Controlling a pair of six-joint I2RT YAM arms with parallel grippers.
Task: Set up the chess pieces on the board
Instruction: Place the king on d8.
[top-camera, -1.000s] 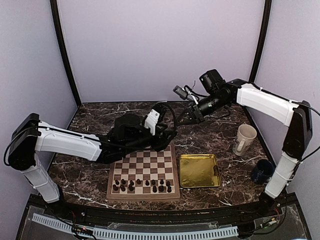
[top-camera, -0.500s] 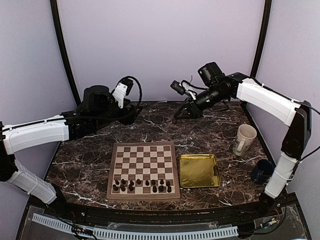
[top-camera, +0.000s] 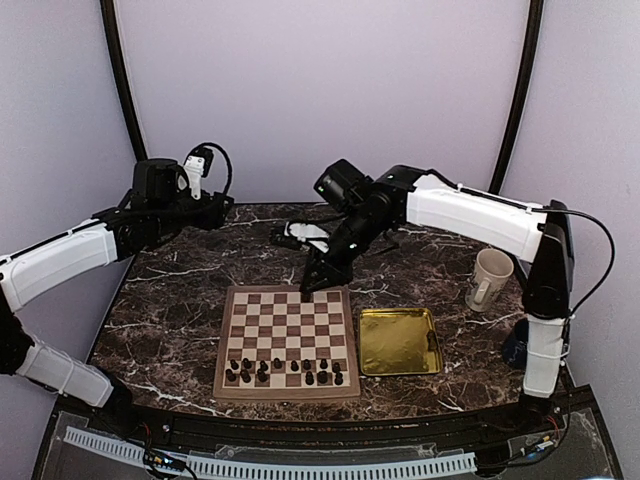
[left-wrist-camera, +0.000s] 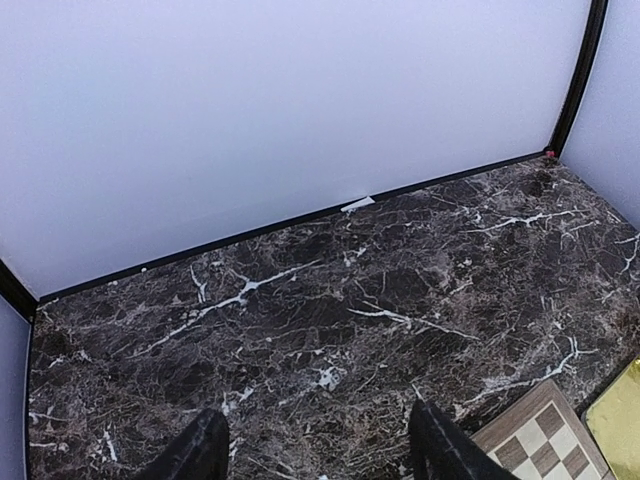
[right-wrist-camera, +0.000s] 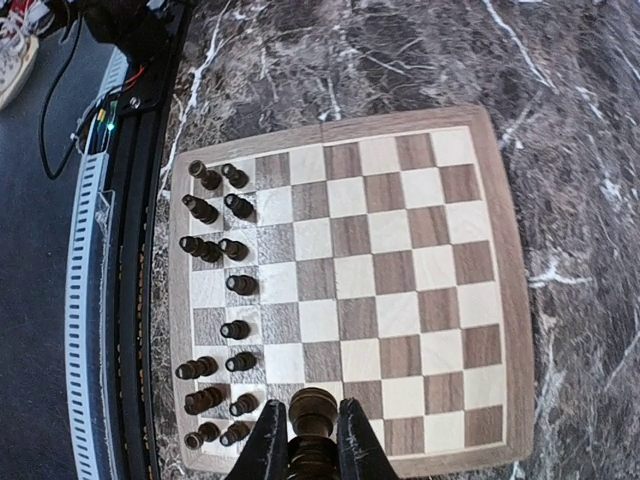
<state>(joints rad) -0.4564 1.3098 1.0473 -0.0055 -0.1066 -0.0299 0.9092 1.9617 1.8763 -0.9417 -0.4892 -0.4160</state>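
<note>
Your right pincer (right-wrist-camera: 312, 442) is gripping one dark chess piece (right-wrist-camera: 313, 405) between narrow jaws. The piece's long axis is running along the fingers, and its rounded end is pointing out past their tips toward the board (top-camera: 290, 322). In the overhead view this pincer is hanging over the board's far edge, right of the middle.

The other pieces (top-camera: 285, 370) are standing in the two rows along the bottom of the board in that view. In the right wrist view the same rows are lining the left of the frame. The outermost row seems to be showing two bare squares near its middle, so the likely target is lying down-frame from the pincer in the overhead view, across the whole bare stretch of the board.

Your left pincer (left-wrist-camera: 320, 455) is standing wide with nothing in it, over bare bench (left-wrist-camera: 330, 300) at the upper left of the overhead view, well apart from the board. The right arm is the nearer one.
</note>
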